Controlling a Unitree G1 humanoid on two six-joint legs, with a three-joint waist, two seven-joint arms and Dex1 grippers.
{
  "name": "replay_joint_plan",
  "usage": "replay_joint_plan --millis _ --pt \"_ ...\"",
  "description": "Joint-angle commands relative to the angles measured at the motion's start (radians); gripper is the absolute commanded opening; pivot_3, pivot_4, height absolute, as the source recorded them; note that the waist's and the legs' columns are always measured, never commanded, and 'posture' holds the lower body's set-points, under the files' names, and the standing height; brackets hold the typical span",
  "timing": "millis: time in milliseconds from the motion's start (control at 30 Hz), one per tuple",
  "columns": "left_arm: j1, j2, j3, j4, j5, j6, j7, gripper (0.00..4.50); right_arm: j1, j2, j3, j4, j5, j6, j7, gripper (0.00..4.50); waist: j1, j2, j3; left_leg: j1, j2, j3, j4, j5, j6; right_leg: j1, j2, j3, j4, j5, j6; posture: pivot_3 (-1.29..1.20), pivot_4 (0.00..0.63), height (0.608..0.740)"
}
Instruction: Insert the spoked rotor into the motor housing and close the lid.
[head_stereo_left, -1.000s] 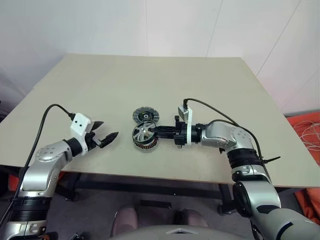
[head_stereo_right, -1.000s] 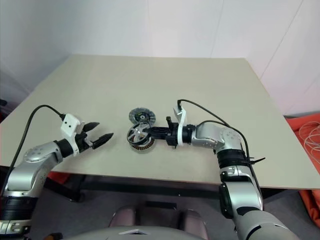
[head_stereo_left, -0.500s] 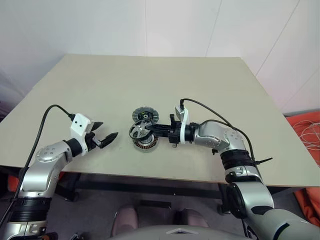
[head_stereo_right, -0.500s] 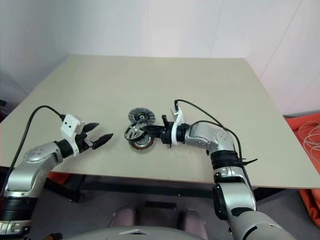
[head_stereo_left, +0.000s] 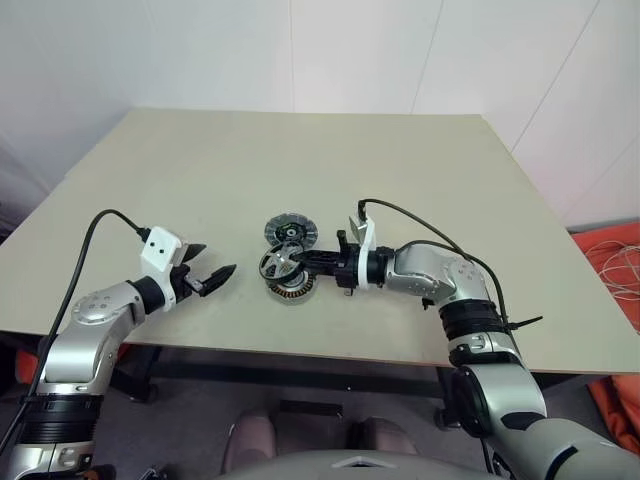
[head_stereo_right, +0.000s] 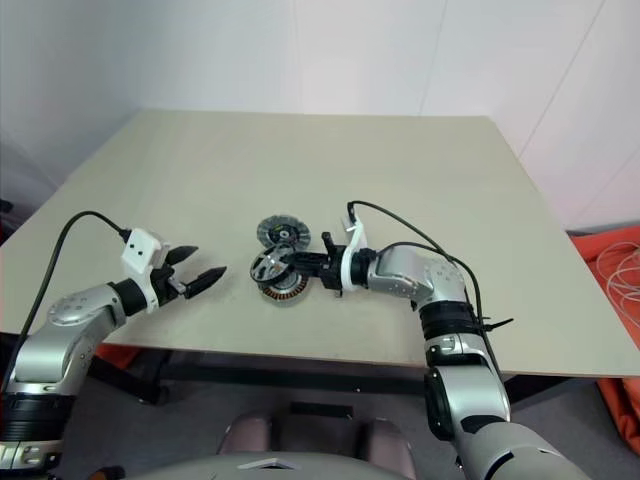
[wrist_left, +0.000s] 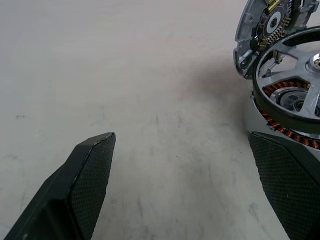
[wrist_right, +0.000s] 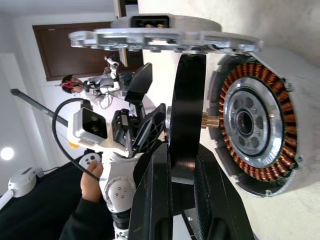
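Two grippers in play, one busy. Right gripper (head_stereo_left: 296, 261) clamped on the spoked rotor (head_stereo_left: 277, 264), pinching the black rim edge-on between both fingers, plain to see in the right wrist view. Rotor sits centre frame in the head view, hovering tilted right over the motor housing (head_stereo_left: 289, 289), hub shaft pointed at the housing's central bore but not seated yet, copper windings all exposed. Lid (head_stereo_left: 291, 232) parked just behind the housing, toward the upper middle of the frame, standing open on edge. Left gripper (head_stereo_left: 209, 270) off at the lower left, fingers spread wide, grasping nothing, well apart from the parts.

So, mid-insertion by the looks of it: rotor picked up and brought to the housing, drop-in not done, lid untouched.

Next move probably needs levelling the rotor so it sits flat over the windings, lining the shaft up with the bore, then easing down and letting go. Likely fiddly if the magnets yank it sideways. Lid after that.
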Motion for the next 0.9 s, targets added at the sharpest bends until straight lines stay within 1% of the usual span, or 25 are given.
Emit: replay_joint_plan --millis 33,67,133,267,367,400,467,600,733,833,900 --pt "-0.018 0.004 0.015 -0.034 -0.012 -0.004 0.001 4.5 -0.008 0.006 -0.02 -0.043 0.003 0.008 0.019 0.26 0.0 0.0 0.0 0.0 0.0 0.0 0.0 0.0 0.0 0.0 0.0 0.0 0.0 0.0 0.0 0.0 0.0 0.74" --pt "-0.018 0.003 0.015 -0.034 -0.012 -0.005 0.001 4.5 -0.008 0.005 -0.02 -0.046 -0.002 0.008 0.02 0.26 0.0 0.0 0.0 0.0 0.0 0.0 0.0 0.0 0.0 0.0 0.0 0.0 0.0 0.0 0.0 0.0 0.0 0.74" --pt "-0.02 0.003 0.014 -0.031 -0.011 -0.006 0.0 4.5 -0.009 0.003 -0.02 -0.047 0.004 0.018 0.029 1.0 0.0 0.0 0.0 0.0 0.0 0.0 0.0 0.0 0.0 0.0 0.0 0.0 0.0 0.0 0.0 0.0 0.0 0.74" --pt "-0.023 0.0 0.011 -0.027 -0.008 -0.009 0.0 4.5 -0.007 0.002 -0.025 -0.062 -0.002 0.001 0.007 2.3 0.0 0.0 0.0 0.0 0.0 0.0 0.0 0.0 0.0 0.0 0.0 0.0 0.0 0.0 0.0 0.0 0.0 0.74" --pt "-0.025 -0.004 0.008 -0.024 -0.007 -0.012 -0.001 4.5 -0.004 -0.001 -0.023 -0.081 0.014 0.003 0.004 3.39 0.0 0.0 0.0 0.0 0.0 0.0 0.0 0.0 0.0 0.0 0.0 0.0 0.0 0.0 0.0 0.0 0.0 0.74" --pt "-0.025 -0.004 0.007 -0.024 -0.007 -0.012 -0.001 4.5 -0.002 -0.002 -0.021 -0.088 0.02 0.003 0.002 3.68 0.0 0.0 0.0 0.0 0.0 0.0 0.0 0.0 0.0 0.0 0.0 0.0 0.0 0.0 0.0 0.0 0.0 0.74" --pt "-0.025 -0.005 0.007 -0.024 -0.006 -0.013 -0.002 4.5 0.001 -0.006 -0.021 -0.101 0.03 -0.004 -0.015 4.47 0.0 0.0 0.0 0.0 0.0 0.0 0.0 0.0 0.0 0.0 0.0 0.0 0.0 0.0 0.0 0.0 0.0 0.74" --pt "-0.032 -0.007 0.001 -0.016 -0.004 -0.015 -0.005 4.5 0.002 -0.038 -0.026 -0.136 0.081 -0.025 -0.059 4.49 0.001 0.0 0.0 0.0 0.0 0.0 0.0 0.0 0.0 0.0 0.0 0.0 0.0 0.0 0.0 0.0 0.0 0.74" --pt "-0.042 -0.013 -0.009 -0.006 0.0 -0.019 -0.006 4.5 0.017 -0.07 -0.038 -0.158 0.095 -0.021 -0.077 4.49 0.001 0.0 0.0 0.0 0.0 0.0 0.0 0.0 0.0 0.0 0.0 0.0 0.0 0.0 0.0 0.0 0.0 0.74" --pt "-0.049 -0.017 -0.014 0.0 0.002 -0.021 -0.009 4.5 0.032 -0.119 -0.045 -0.185 0.095 0.005 -0.075 4.49 0.003 0.0 0.0 0.0 0.0 0.0 0.0 0.0 0.0 0.0 0.0 0.0 0.0 0.0 0.0 0.0 0.0 0.74" --pt "-0.053 -0.016 -0.015 0.006 0.003 -0.024 -0.011 4.5 0.034 -0.188 -0.026 -0.244 0.085 0.037 -0.04 4.49 0.003 0.0 0.0 0.0 -0.001 0.0 0.0 0.0 0.0 0.0 0.0 0.0 0.0 0.0 0.0 0.0 0.0 0.74"
